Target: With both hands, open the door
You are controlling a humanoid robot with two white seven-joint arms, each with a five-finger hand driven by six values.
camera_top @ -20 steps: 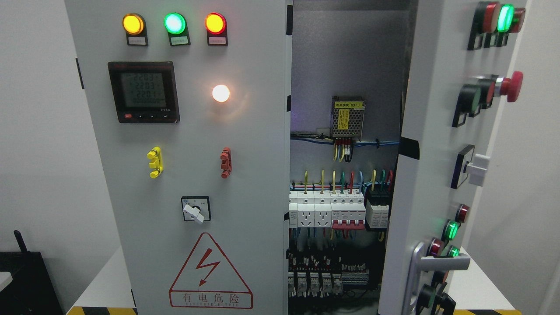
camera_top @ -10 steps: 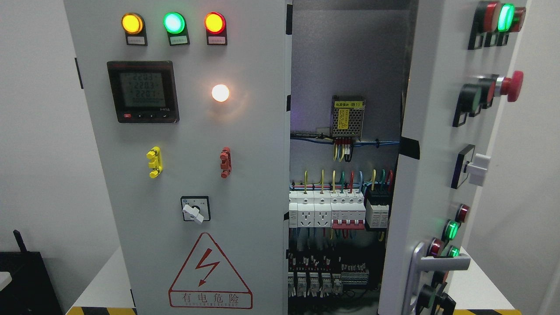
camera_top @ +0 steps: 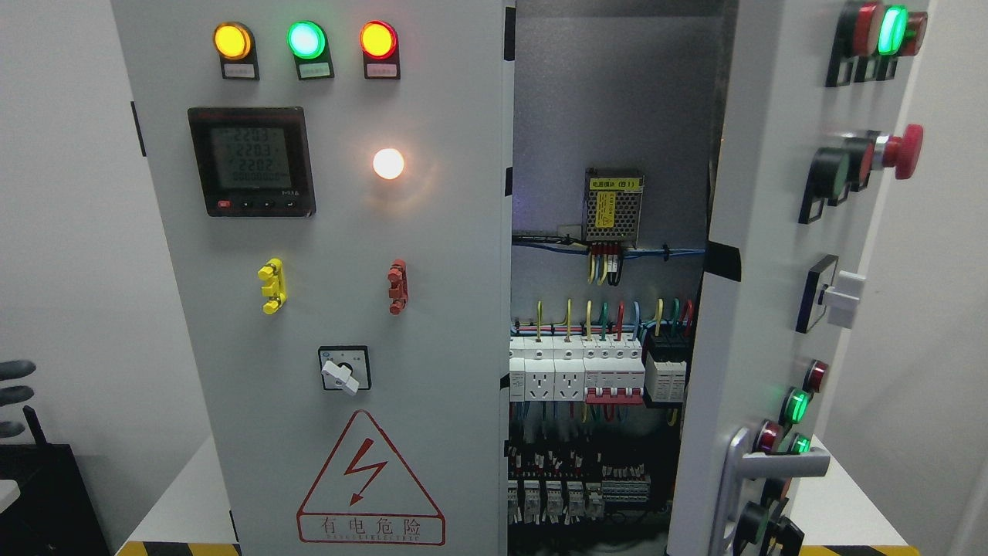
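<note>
The left robot hand (camera_top: 15,394) shows only dark fingertips at the frame's edge — whether spread or curled, I cannot tell. Far to its right the right-hand door (camera_top: 764,309) stands ajar, its lever handle (camera_top: 779,463) ungrasped, baring breakers (camera_top: 587,371).

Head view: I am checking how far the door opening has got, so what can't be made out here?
- Left hand: only dark fingertips show at the left edge; the frame cuts off the rest, so its grasp is unclear.
- Right hand: out of frame.
- Right door: swung open, its face seen at a steep angle; lower buttons cut by the bottom edge.
- Left door's lamp labels: too small to read.
</note>
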